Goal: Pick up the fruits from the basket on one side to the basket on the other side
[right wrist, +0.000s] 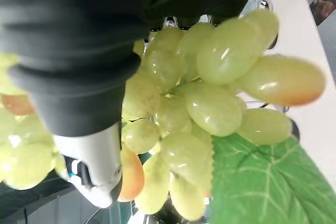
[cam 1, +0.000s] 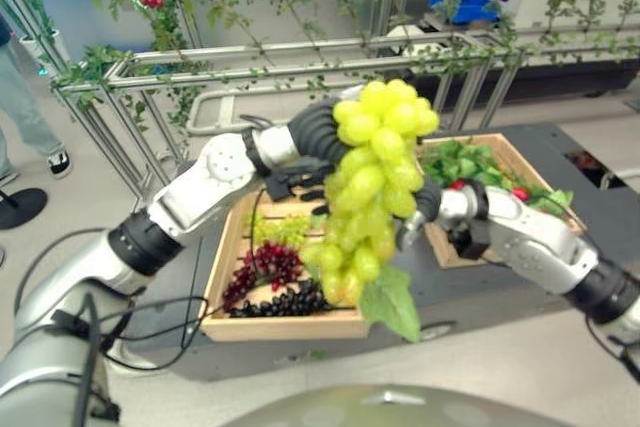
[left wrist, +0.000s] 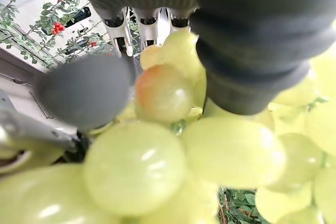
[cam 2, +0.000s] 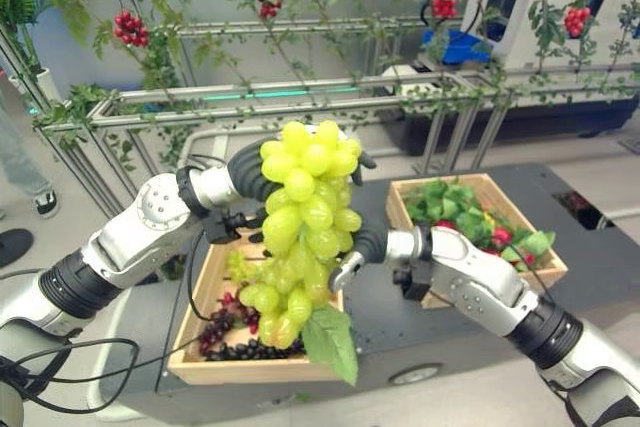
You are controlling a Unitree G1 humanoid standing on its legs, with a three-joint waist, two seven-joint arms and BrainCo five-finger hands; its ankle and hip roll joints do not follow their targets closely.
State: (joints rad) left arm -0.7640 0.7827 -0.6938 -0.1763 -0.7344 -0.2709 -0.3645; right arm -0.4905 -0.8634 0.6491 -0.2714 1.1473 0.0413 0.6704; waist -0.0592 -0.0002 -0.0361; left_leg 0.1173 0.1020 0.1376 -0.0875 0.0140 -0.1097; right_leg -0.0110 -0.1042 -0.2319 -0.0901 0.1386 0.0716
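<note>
A big bunch of green grapes point(cam 1: 375, 182) with a leaf at its lower end hangs in the air between two wooden baskets. My left hand point(cam 1: 318, 132) is shut on the top of the bunch, and grapes crowd its thumb and fingers in the left wrist view point(left wrist: 163, 93). My right hand point(cam 2: 372, 242) is pressed against the middle of the bunch from the right. In the right wrist view the grapes point(right wrist: 205, 103) lie close against it. The left basket point(cam 1: 290, 325) holds dark, red and green grapes. The right basket point(cam 1: 505, 152) holds leaves and red fruit.
Both baskets stand on a low dark platform point(cam 1: 600, 197). Behind it runs a metal frame point(cam 1: 300, 57) hung with vines and red berries. A person's leg and shoe point(cam 1: 35, 127) show at the far left on the floor.
</note>
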